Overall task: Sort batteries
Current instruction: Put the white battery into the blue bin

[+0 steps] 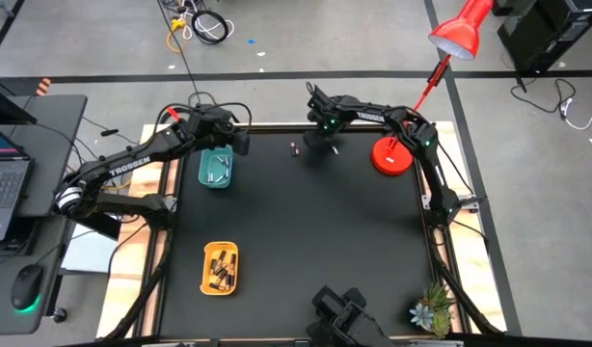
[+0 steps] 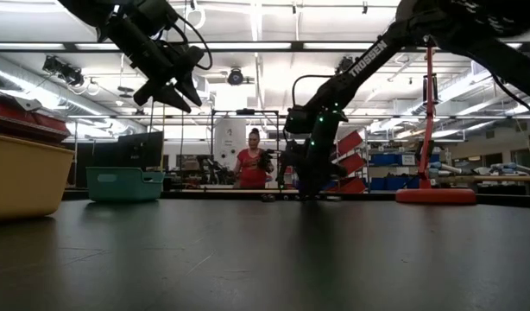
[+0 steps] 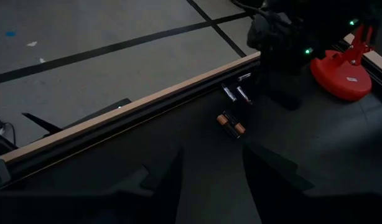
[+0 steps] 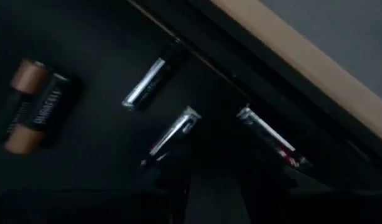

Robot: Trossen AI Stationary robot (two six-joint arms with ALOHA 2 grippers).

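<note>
Right gripper (image 1: 324, 135) is down low at the far edge of the black table (image 1: 306, 251), its dark fingers parted around nothing and poised over three slim silver-and-black batteries (image 4: 172, 134) lying just inside the wooden rim (image 4: 303, 74). A pair of copper-topped black batteries (image 4: 32, 106) lies side by side near them, a little further in. To do this pick well, I'd centre the fingers across one slim cell alone, square to its length, and close only once the neighbours are outside the jaws; the rim sits close behind, so a straight-down approach looks safest. Over on the left, the left gripper (image 2: 166, 86) hangs in the air above the teal plastic tray (image 1: 216, 168), fingers spread, holding nothing. Nearer the front, the yellow plastic tray (image 1: 220, 267) already carries several dark batteries. The red lamp base (image 1: 391, 155) stands close beside the right arm, crowding its elbow room. Beyond the table, a person stands in the room.
</note>
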